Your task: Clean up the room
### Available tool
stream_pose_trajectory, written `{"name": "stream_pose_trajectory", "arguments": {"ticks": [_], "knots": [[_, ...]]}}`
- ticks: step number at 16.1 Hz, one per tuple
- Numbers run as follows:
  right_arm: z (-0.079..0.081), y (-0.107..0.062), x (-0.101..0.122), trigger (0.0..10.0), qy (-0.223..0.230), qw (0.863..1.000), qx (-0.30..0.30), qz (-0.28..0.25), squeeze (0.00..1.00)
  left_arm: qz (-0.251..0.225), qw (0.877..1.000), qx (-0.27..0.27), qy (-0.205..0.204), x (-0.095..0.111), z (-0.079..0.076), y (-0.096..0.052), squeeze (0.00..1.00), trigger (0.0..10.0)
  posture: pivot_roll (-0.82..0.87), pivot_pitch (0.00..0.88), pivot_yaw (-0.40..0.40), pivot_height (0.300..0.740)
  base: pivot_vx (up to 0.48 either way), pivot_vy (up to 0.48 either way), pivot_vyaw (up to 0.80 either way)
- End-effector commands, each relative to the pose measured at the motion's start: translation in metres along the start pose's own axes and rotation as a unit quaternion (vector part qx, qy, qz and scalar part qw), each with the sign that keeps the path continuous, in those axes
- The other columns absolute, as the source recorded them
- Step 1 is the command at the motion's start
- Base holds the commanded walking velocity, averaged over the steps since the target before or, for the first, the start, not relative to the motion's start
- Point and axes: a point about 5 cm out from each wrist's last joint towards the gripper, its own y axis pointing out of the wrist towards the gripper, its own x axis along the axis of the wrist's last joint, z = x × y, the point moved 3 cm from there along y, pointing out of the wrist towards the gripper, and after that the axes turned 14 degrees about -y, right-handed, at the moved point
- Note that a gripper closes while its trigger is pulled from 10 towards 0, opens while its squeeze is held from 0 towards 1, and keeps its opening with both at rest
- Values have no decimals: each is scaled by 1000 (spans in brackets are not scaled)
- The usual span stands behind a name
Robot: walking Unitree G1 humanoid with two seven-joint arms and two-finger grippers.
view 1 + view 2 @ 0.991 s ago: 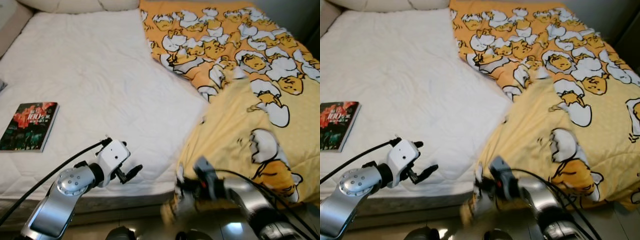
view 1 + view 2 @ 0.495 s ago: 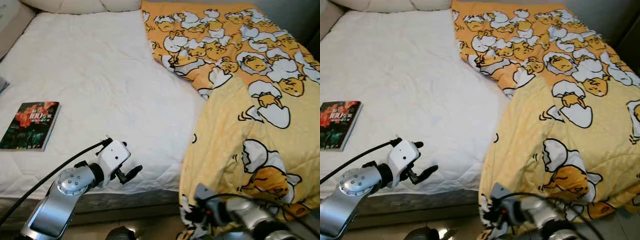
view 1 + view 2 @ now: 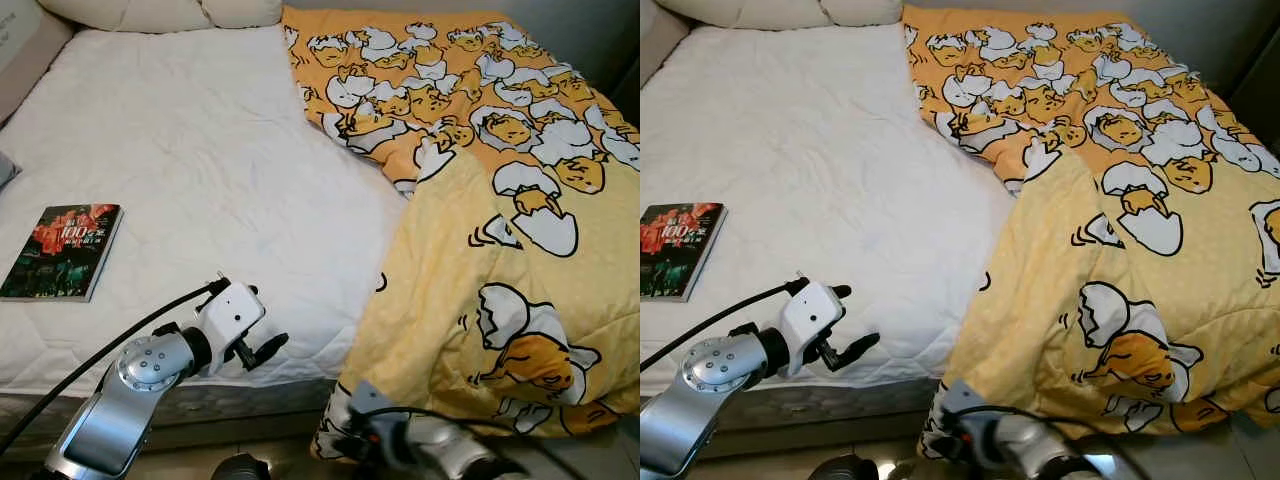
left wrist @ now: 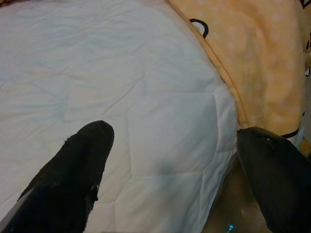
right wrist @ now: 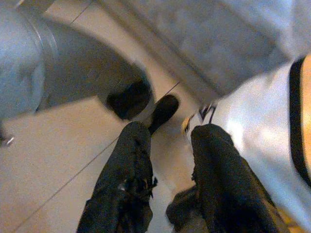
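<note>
A yellow blanket (image 3: 480,250) printed with cartoon eggs covers the right half of the bed and hangs over its front edge. A dark book (image 3: 60,252) lies on the bare white mattress (image 3: 200,170) at the left. My left gripper (image 3: 262,350) hovers open at the mattress's front edge, its fingers (image 4: 82,160) spread wide over the white quilting. My right gripper (image 3: 345,445) is just in front of the bed's edge, beside the blanket's hanging corner. In the right wrist view its fingers (image 5: 131,160) stand a little apart, with floor showing between them and the blanket's edge (image 5: 262,131) beside them.
Cream pillows (image 3: 160,12) lie at the head of the bed. Tan floor tiles (image 5: 53,160) run along the bed's front. My own dark foot (image 5: 163,111) shows below the right gripper.
My right arm has dropped a little at the bed's edge. The blanket corner it had lifted now hangs flatter over the front edge. The left arm has barely moved.
</note>
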Motion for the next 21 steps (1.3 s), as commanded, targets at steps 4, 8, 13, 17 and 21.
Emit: {"name": "stream_pose_trajectory", "arguments": {"ticks": [4,8,13,17,21], "knots": [[-27,6,47,10000,42,986,-123,-104,1000,3,1000,-7,8,0,0,3,1000,10000,58,47,-18,740,0,0,0],[-148,-93,91,10000,28,940,-238,-244,1000,1,1000,-8,8,2,1,4,1000,10000,54,55,-14,740,0,0,0],[-171,-95,119,10000,65,910,-336,-234,1000,-6,1000,-7,7,4,1,7,1000,10000,55,60,-12,740,0,0,0],[-169,-78,114,10000,90,925,-339,-148,1000,-9,1000,-11,3,6,-1,8,1000,10000,58,74,-11,740,0,0,0],[-166,-68,100,10000,111,923,-363,-57,965,-1,1000,-19,3,3,-3,3,1000,10000,69,105,-3,740,0,0,0]]}}
